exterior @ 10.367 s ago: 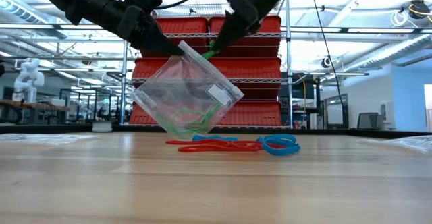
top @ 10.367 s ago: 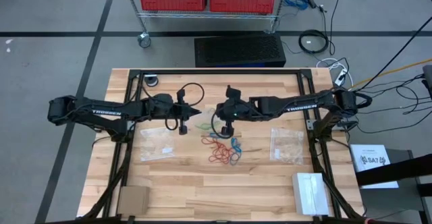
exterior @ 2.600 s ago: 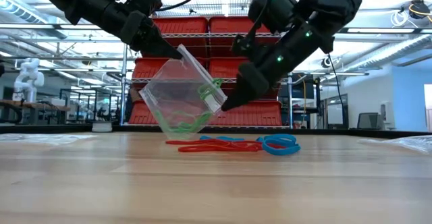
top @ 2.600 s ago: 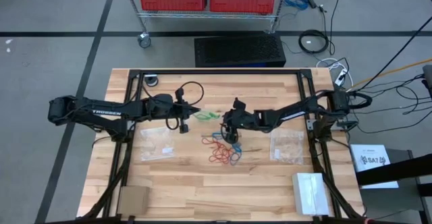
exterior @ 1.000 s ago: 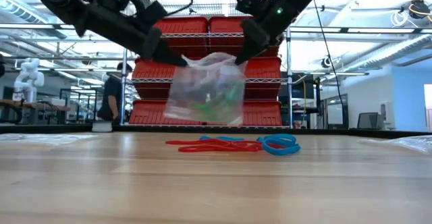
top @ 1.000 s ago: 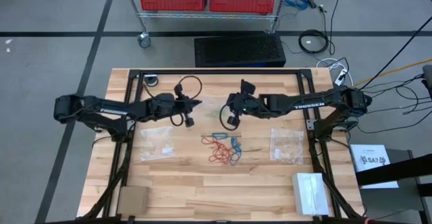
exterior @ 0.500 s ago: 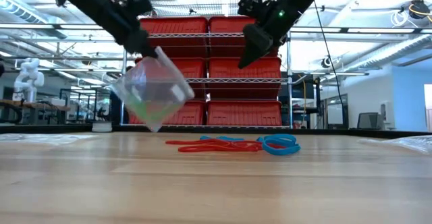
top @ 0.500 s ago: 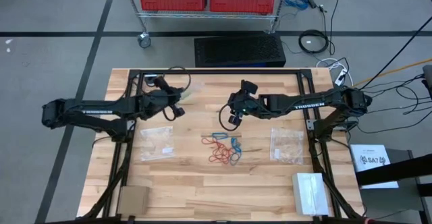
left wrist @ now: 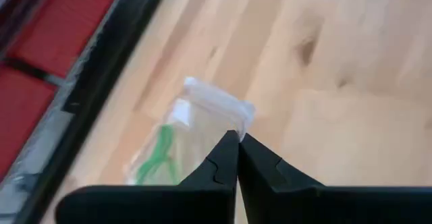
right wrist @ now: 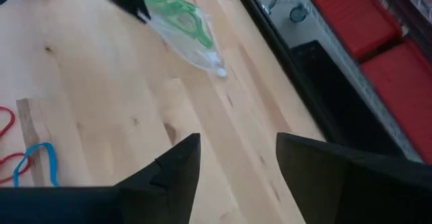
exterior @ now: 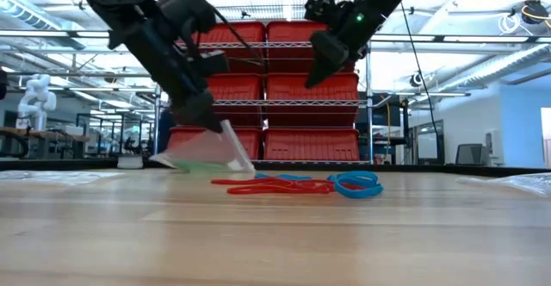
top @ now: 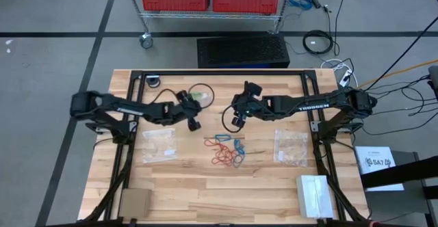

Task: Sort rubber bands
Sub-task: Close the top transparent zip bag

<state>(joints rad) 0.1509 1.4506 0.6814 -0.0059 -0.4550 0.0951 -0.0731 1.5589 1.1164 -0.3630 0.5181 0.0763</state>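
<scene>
Rubber bands (top: 226, 151): red, orange and blue loops piled loose on the wooden table (top: 205, 193), below and between the two claws; green ones sealed in the bag
Clear zip bag (right wrist: 185, 27): held by its edge at the left claw's tip, hanging down to the table, green loops inside
Left gripper (left wrist: 237, 137): fingers pressed together at the bag's edge, low over the table
Right gripper (exterior: 313, 72): fingers spread apart and empty, raised above the pile, apart from the bag
</scene>
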